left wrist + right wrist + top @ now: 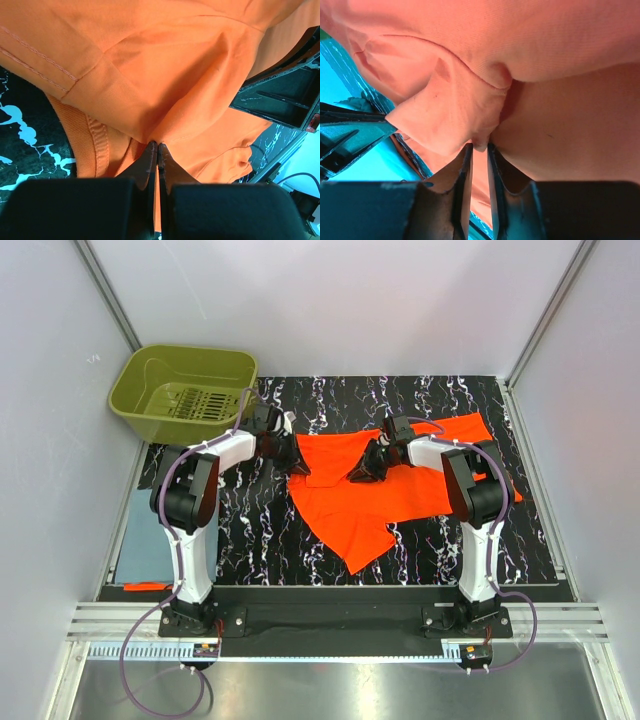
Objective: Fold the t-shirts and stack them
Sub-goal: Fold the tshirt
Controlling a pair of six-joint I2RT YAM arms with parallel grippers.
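The orange t-shirt [400, 490] is spread out, crumpled and not yet folded, over the middle and the right part of the black marbled tabletop [250, 540]. One part of it reaches toward the far right corner. A pointed part lies toward the near edge, between the two arms.

The left claw [290, 455] is placed at the left edge of this shirt. In the left wrist view its two fingers [142, 162] are seen pressed almost together, and a fold of the orange cloth is pinched between their tips. A ribbed band [95, 145] of the shirt is seen just beside them.

The right claw [362, 472] is placed on the shirt near its middle. In the right wrist view only a narrow gap is left between its fingers [462, 167], and a small bunch of the cloth is held in that gap. The two claws are near each other but apart, with orange cloth between them.

The blue-grey t-shirt [150, 535] is seen as a flat rectangle at the left edge of the tabletop, beside the left arm and well apart from the orange one. An olive-green basket [135, 405] stands at the far left corner.
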